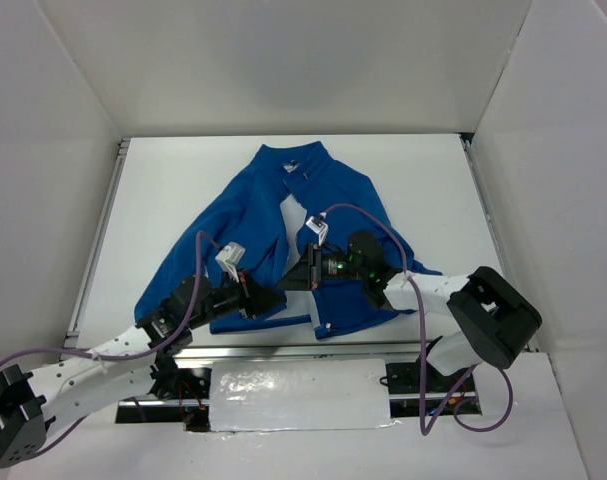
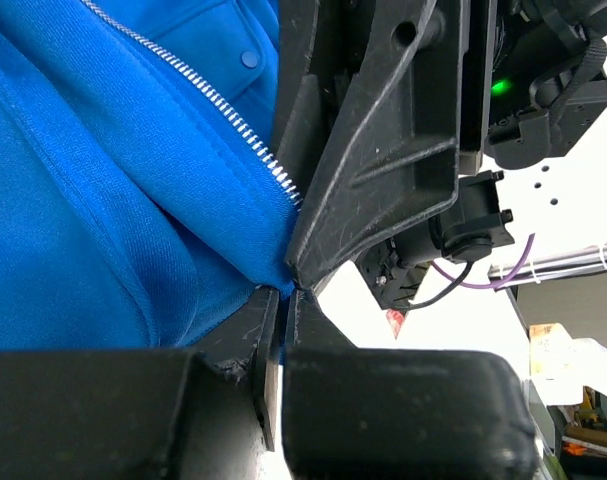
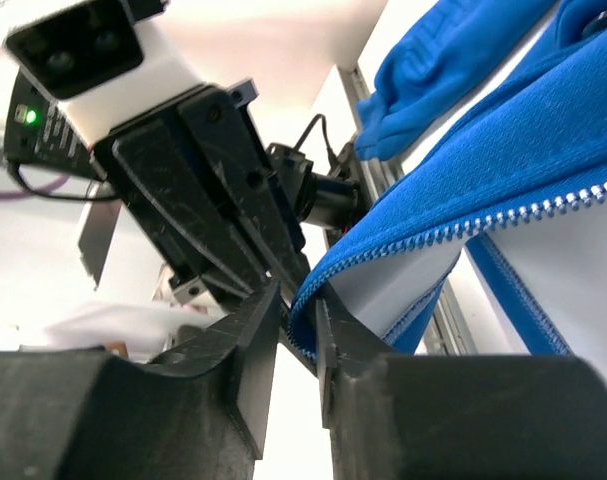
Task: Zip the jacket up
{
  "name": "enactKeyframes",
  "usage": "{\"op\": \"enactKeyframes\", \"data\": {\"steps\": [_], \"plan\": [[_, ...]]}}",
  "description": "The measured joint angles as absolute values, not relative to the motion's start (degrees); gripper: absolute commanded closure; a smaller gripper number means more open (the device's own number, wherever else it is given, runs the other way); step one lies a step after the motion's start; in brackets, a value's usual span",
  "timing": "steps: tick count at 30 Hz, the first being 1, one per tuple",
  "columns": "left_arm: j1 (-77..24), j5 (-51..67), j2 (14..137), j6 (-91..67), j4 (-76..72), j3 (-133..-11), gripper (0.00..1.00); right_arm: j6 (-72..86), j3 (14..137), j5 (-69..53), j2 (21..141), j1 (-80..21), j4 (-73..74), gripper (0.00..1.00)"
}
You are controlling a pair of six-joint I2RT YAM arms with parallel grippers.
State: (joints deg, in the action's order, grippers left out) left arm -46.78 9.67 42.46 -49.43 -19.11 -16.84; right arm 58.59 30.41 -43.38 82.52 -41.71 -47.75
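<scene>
The blue jacket (image 1: 328, 195) lies open on the white table, collar at the far side, its two front edges apart. My left gripper (image 1: 267, 296) is at the bottom hem of the left front panel. In the left wrist view it (image 2: 283, 292) is shut on the blue hem just below the end of the zipper teeth (image 2: 215, 102). My right gripper (image 1: 301, 274) faces it from the right. In the right wrist view its jaws (image 3: 298, 300) stand a little apart, with the bottom end of the same zipper edge (image 3: 503, 222) between them, resting against the right finger. No metal pull shows.
The two grippers almost touch at the jacket's hem; the right one's black finger (image 2: 383, 140) fills the left wrist view. A metal rail (image 1: 283, 348) runs along the table's near edge. White walls enclose the table on three sides.
</scene>
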Motion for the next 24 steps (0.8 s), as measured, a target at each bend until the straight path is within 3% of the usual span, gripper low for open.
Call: {"op": "enactKeyframes", "data": {"steps": [4,9,11,16,20,24], "plan": [[-46.8,9.6,42.0,-49.4,-19.1,-16.8,1.00,58.3,29.8,-44.6,82.5,-41.7,-49.7,0.85],[-46.8,9.7,42.3,-49.5,-18.9,-16.9,1.00,57.5,29.4,-44.9,82.4,-41.7,-50.0,0.86],[-46.8,9.7,42.4,-49.5,-18.9,-16.8,0.99,57.1,29.4,-44.9,82.4,-41.7,-49.9,0.97],[-46.8,9.9,42.5,-49.3,-18.9,-16.8,0.65,56.1,29.4,-44.9,82.3,-41.7,-49.5,1.00],[-46.8,10.6,42.3,-49.4,-18.9,-16.9,0.59,54.0,29.5,-45.1,80.4,-41.8,-46.5,1.00],[-46.8,11.3,41.9,-49.5,-19.2,-16.8,0.63,51.6,29.8,-46.0,79.2,-41.7,-44.0,1.00]]}}
